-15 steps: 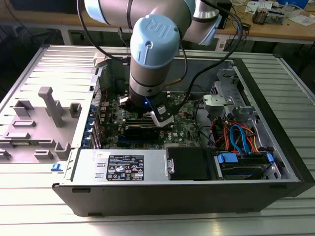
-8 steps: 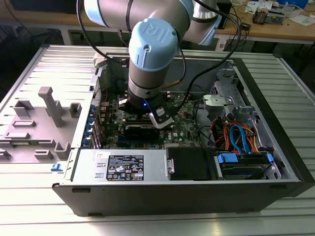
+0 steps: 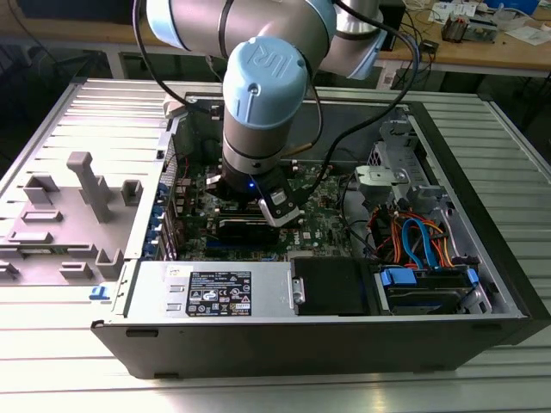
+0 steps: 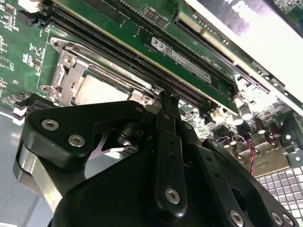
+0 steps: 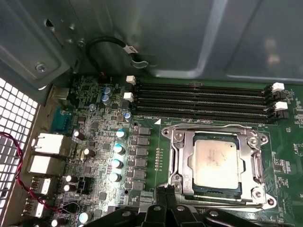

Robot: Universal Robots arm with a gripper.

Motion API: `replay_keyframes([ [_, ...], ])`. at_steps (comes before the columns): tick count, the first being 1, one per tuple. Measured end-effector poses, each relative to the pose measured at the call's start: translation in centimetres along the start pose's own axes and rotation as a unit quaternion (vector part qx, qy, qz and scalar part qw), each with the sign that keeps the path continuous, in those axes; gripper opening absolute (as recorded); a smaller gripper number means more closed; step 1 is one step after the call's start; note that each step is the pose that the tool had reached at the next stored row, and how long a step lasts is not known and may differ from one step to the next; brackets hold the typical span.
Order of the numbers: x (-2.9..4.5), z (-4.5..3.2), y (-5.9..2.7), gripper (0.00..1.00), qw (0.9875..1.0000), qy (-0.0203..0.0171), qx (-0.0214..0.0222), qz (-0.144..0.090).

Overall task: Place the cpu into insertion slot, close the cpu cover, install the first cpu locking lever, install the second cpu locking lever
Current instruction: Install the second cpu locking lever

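Hovering beside the memory slots (image 5: 203,101), the end effector (image 5: 165,196), seemingly closed, nears the cpu cover (image 5: 215,163).

Claw (image 4: 166,105) touching cpu cover (image 4: 94,59) — cpu (image 4: 97,90) seated.

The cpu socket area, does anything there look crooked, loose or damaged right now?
Nothing stands out. The cpu lies flat and square in the insertion slot, with the cpu cover down around it. The gripper sits at the socket's edge.
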State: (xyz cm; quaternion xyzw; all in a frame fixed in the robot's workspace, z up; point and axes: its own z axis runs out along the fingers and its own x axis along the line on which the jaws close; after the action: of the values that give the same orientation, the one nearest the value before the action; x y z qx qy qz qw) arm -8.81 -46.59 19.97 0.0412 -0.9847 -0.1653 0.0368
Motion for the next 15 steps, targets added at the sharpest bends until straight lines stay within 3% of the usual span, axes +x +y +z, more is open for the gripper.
replay_keyframes([
  [15, 0.26, 0.67, 0.29, 0.11, 1.0, -0.0002, -0.004, 0.0],
])
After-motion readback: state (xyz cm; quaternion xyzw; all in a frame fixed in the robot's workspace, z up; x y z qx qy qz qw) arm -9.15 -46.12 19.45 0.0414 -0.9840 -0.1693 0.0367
